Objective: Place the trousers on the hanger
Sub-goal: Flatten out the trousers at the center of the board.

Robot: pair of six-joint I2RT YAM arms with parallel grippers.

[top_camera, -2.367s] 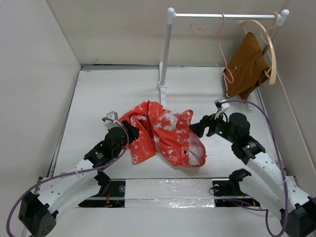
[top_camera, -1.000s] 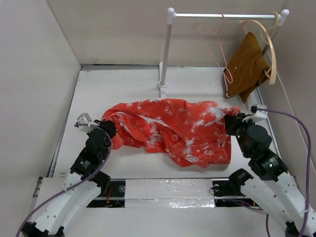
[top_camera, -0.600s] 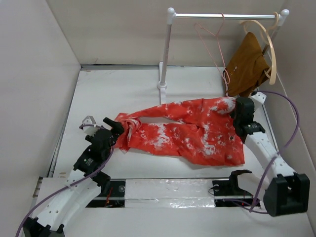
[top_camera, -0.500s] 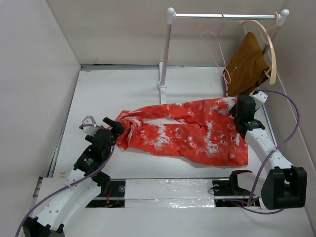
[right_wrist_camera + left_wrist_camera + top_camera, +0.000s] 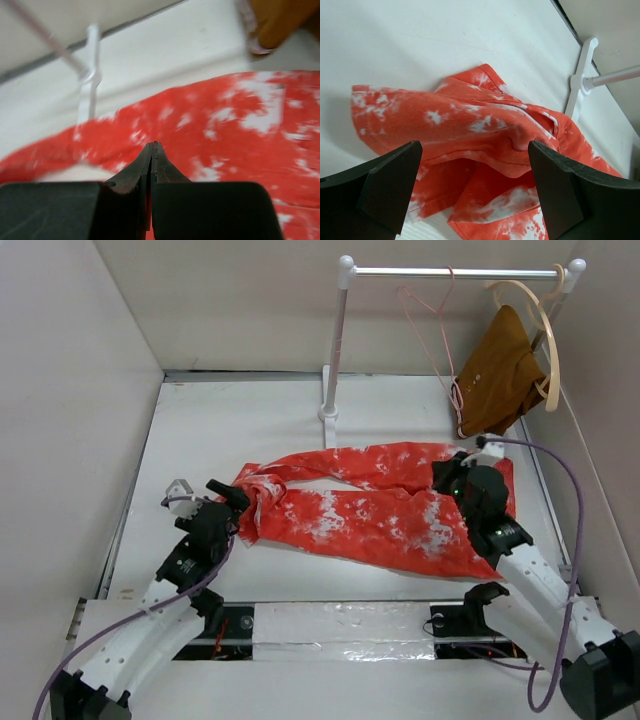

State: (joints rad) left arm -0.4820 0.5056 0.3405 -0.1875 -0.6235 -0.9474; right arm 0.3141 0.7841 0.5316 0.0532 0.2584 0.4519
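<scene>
Trousers (image 5: 370,510) seen from above now lie spread lengthwise across the white surface (image 5: 230,410), waist to the right; moments earlier they were a bunched heap. The left fingers (image 5: 228,498) sit at the leg ends. The right fingers (image 5: 447,475), which had pulled the waist rightwards, have let go and now hover over the cloth near it. Flattening looks only partly done; hanging has not begun. One pink wire hanger (image 5: 428,340) hangs empty on one rail (image 5: 450,272), beside one wooden hanger (image 5: 540,330) carrying one brown garment (image 5: 495,370).

Left wrist view: fingers (image 5: 395,185) wide apart, one crumpled trouser leg (image 5: 470,125) just beyond.

Right wrist view: fingers (image 5: 145,170) pressed together, empty, above red cloth (image 5: 240,120).
</scene>
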